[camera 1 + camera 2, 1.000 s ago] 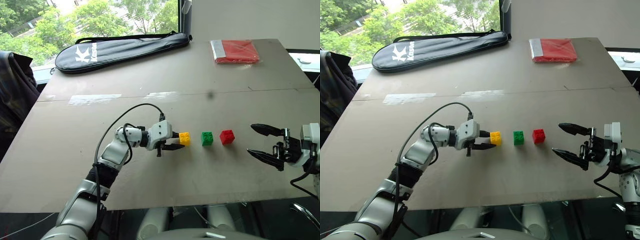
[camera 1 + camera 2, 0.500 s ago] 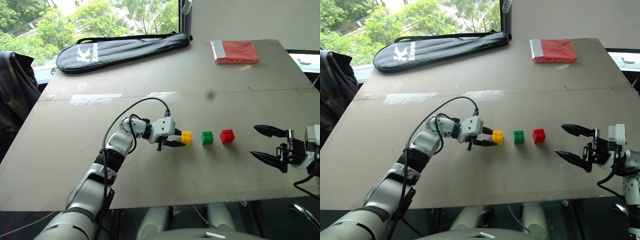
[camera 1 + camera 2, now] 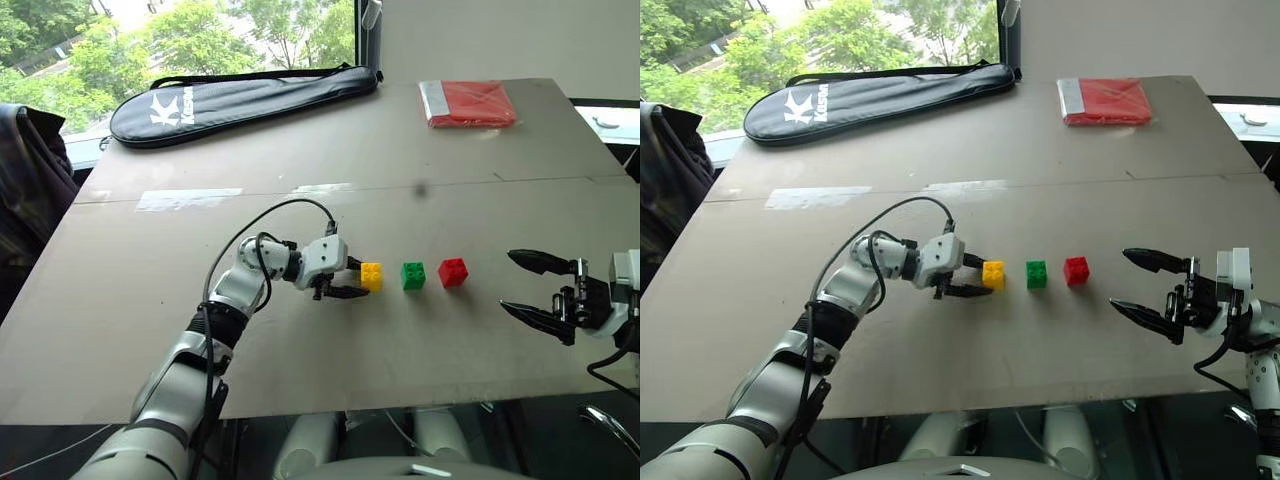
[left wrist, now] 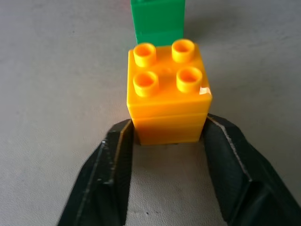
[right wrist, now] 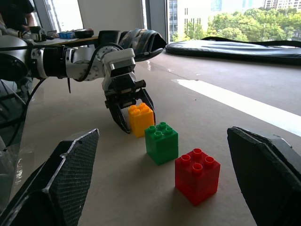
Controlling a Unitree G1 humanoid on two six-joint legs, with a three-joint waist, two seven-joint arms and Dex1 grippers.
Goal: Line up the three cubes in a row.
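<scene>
Brown table [image 3: 150, 300] | yellow cube [image 3: 371, 276], green cube [image 3: 414, 275], red cube [image 3: 453, 272] in a row mid-table | left gripper [image 3: 352, 279] jaws flank yellow, grip unclear | right gripper [image 3: 528, 285] jaws apart, well clear | remaining: likely only release.

You see three cubes: yellow [image 3: 371, 276], green [image 3: 413, 276], red [image 3: 453, 272], each with studs of its own colour. The table [image 3: 450, 180] under them is plain grey-brown with a pale shiny strip [image 3: 190, 198]. Your grippers' fingers [image 4: 110, 169] are black with a fine woven texture. The long bag [image 3: 240, 100] is black with white lettering; the packet [image 3: 470, 102] is red.
</scene>
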